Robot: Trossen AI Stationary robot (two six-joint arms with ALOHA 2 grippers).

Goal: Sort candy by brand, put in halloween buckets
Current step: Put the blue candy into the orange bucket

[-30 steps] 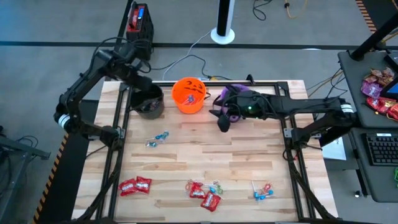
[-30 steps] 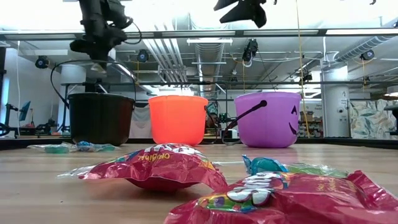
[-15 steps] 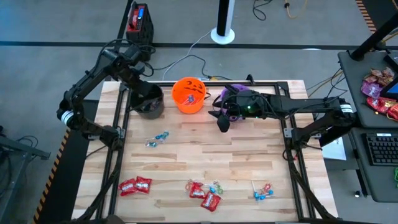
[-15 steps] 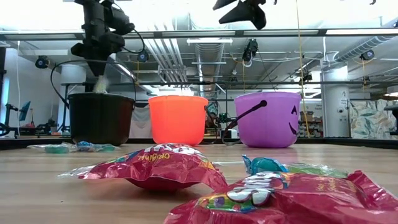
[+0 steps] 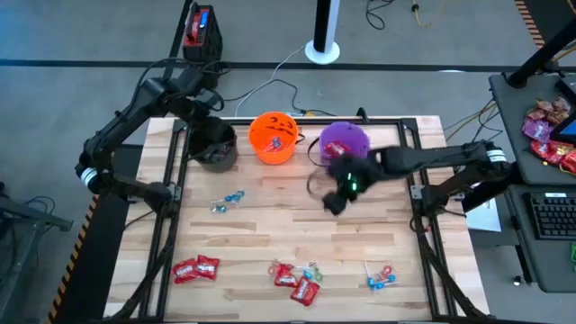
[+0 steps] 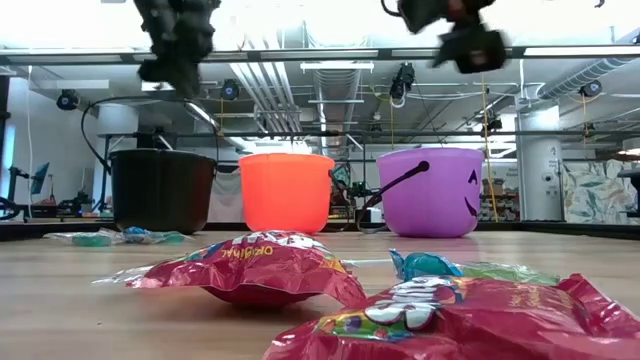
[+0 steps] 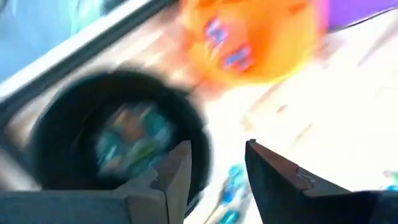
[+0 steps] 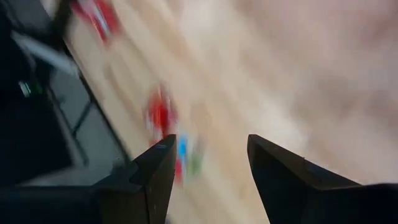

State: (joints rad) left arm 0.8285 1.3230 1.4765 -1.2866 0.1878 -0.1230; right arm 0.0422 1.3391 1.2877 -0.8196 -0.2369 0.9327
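Observation:
Three halloween buckets stand in a row at the table's far side: black (image 5: 216,146), orange (image 5: 274,137) and purple (image 5: 345,140). My left gripper (image 7: 217,149) hangs open above the black bucket (image 7: 118,137), nothing between its fingers; blurred candy lies inside that bucket. Blue pieces show inside the orange bucket (image 7: 249,37). My right gripper (image 5: 335,198) is open and blurred, above the bare table just nearer than the purple bucket. Loose candy lies on the table: blue pieces (image 5: 227,200), red packets (image 5: 195,267) (image 5: 295,281) and lollipops (image 5: 380,276).
A black frame rail (image 5: 306,119) runs along the table's far edge behind the buckets. The purple bucket's thin handle (image 6: 400,180) hangs down its front. Bare wood lies between the buckets and the candy along the near edge.
My left gripper has opened above the black bucket, and a pale piece has dropped from it into the bucket; the gripper has then risen a little. My right gripper has swung away from over the purple bucket, toward the table's near edge and down, rolling as it went.

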